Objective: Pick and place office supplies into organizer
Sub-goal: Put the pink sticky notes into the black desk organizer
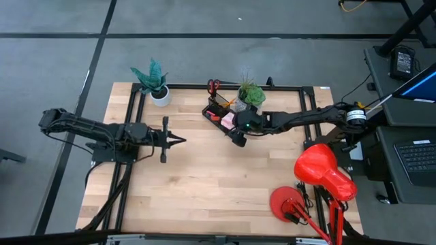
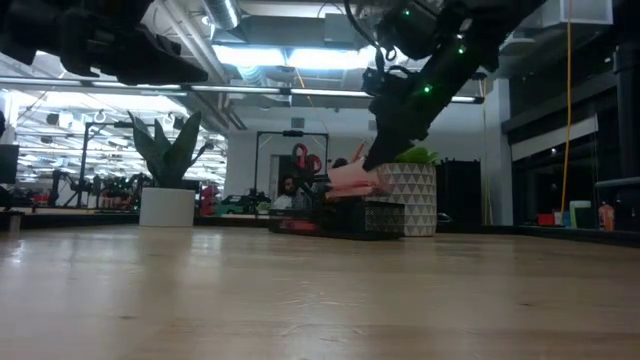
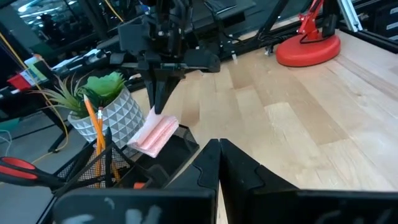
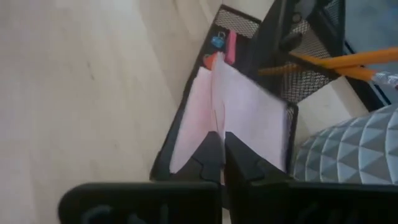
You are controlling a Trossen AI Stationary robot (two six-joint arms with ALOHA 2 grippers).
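The pink sticky-note pad [image 4: 255, 118] is held by my right gripper [image 4: 224, 146] just above the black organizer's [image 4: 239, 22] low tray. In the left wrist view the pad [image 3: 155, 134] tilts over the tray [image 3: 183, 146] below the right gripper [image 3: 161, 102]. Orange pencils [image 3: 93, 118] stand in the organizer's upright mesh compartment, and the red scissors handle [image 3: 18, 165] shows beside it. Small coloured items [image 4: 217, 43] lie in the tray's far end. My left gripper [image 1: 178, 141] is shut, hovering over the table's left half, touching nothing. My right gripper pinches the pink pad between its two fingers at one edge [image 4: 217, 127], coming from above and slanting down from the table's right side. The pad hangs tilted below the fingers [image 3: 163, 93], its lower end [image 3: 146, 146] at the tray; whether it touches the tray, I cannot tell.
A white patterned pot with a green plant [image 1: 249, 101] stands right behind the organizer [image 1: 216, 112]. Another potted plant [image 1: 158, 87] sits at the far left. A red desk lamp [image 1: 320, 173] occupies the near right corner. Bare wood [image 1: 218, 184] lies in the middle.
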